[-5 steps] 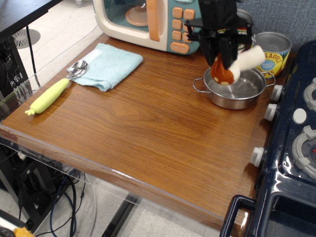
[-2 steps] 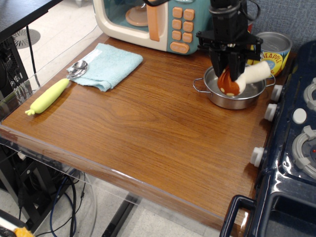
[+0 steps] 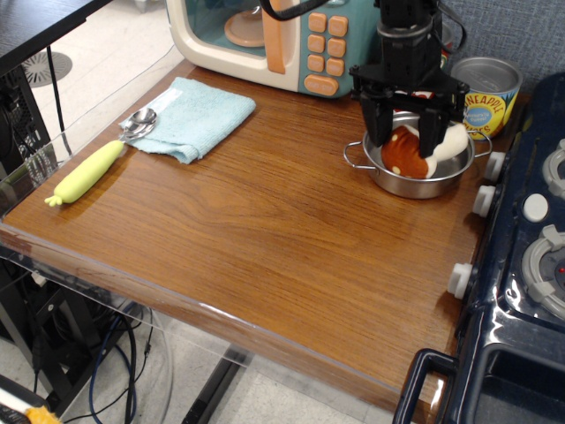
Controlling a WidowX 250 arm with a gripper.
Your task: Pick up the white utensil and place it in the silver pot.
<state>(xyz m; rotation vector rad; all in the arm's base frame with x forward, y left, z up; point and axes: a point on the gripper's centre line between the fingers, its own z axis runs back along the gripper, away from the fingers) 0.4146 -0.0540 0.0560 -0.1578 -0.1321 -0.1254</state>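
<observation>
Two black fingers of the gripper (image 3: 405,132) stand spread apart over the silver pot (image 3: 415,177), released, with the white utensil (image 3: 415,150) lying between and below them inside the pot, its rust-brown cap toward the left and its white stem toward the right rim. Just behind the gripper stands a toy microwave (image 3: 265,40), and to its right a labelled tin can (image 3: 484,93). Well off to its left lie a light blue cloth (image 3: 194,115) and a metal spoon (image 3: 137,122) with a yellow-green handle on the wooden table (image 3: 265,230).
</observation>
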